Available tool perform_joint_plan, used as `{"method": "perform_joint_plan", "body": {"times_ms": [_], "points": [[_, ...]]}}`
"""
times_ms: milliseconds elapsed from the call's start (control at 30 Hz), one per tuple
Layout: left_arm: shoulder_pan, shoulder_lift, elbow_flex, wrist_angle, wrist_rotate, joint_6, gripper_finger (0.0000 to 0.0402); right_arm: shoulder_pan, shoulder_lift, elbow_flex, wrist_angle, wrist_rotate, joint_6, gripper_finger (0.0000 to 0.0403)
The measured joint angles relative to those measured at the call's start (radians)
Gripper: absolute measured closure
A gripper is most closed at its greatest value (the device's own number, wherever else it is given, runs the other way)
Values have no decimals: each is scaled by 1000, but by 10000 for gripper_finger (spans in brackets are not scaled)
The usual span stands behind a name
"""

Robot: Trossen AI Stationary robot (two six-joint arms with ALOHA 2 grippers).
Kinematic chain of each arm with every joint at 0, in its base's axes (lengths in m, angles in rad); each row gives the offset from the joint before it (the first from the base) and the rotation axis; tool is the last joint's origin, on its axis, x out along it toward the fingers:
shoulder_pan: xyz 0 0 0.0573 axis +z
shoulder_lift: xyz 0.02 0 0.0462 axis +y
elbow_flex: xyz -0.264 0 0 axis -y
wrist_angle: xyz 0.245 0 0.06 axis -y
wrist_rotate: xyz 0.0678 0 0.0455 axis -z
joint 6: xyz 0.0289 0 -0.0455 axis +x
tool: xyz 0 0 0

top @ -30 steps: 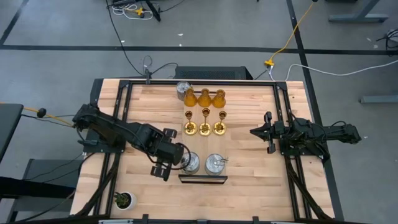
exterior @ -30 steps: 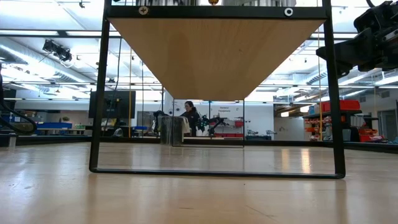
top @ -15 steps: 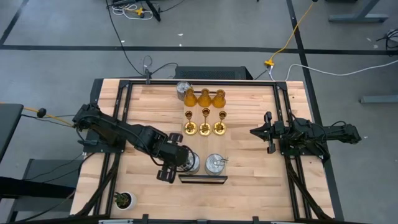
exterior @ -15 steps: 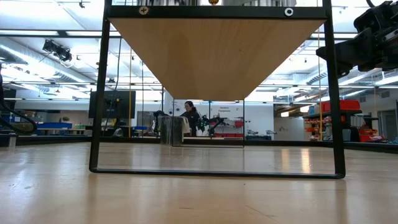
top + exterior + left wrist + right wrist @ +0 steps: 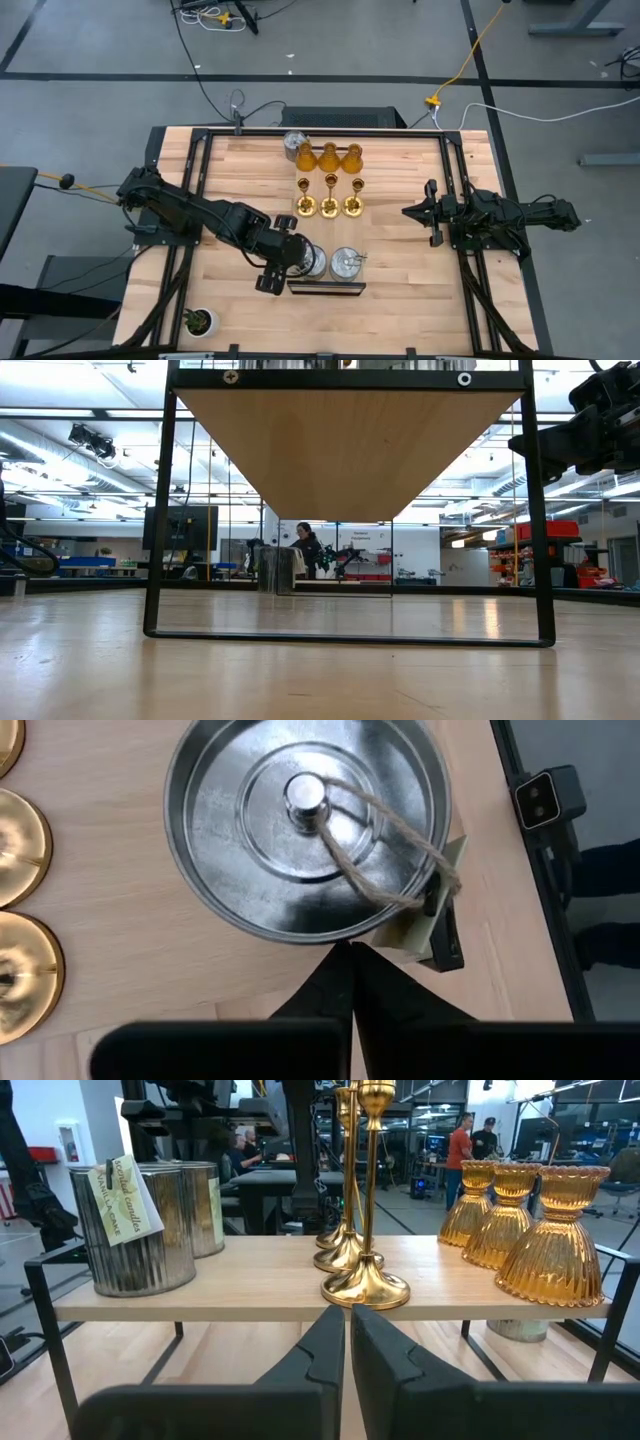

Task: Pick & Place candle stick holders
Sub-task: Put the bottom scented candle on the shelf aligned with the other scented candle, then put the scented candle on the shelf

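Two silver holders (image 5: pixel 345 264) stand side by side near the front edge of the wooden surface (image 5: pixel 400 250); the left one is largely hidden under the left arm, the right one carries twine and a paper tag. Behind them stand three gold holders (image 5: pixel 330 205) in a row, then three amber holders (image 5: pixel 329 157), with a third silver one (image 5: pixel 295 142) at the back. The left tool (image 5: pixel 283 262) hangs just beside the front silver pair, fingers pressed together, holding nothing. The right tool (image 5: pixel 425 212) waits at the surface's right side, fingers together and empty.
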Motion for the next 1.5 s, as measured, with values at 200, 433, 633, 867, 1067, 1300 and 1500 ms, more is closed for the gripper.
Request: {"method": "perform_joint_plan", "body": {"times_ms": [200,433,633,867,1067,1300,1500], "points": [[-3,0,0,18,0,-1,395,0,0,0,0,0,0,376],[-4,0,0,9,1,5,396,0,0,0,0,0,0,376],[-4,-23,5,-13,7,5,394,0,0,0,0,0,0,376],[-4,-81,5,-79,-7,-1,397,0,0,0,0,0,0,376],[0,-132,5,-135,-36,-17,398,0,0,0,0,0,0,376],[36,-201,-66,-131,-63,-35,398,0,0,0,0,0,0,376],[65,-313,-256,-7,-43,-54,396,0,0,0,0,0,0,376]]}}
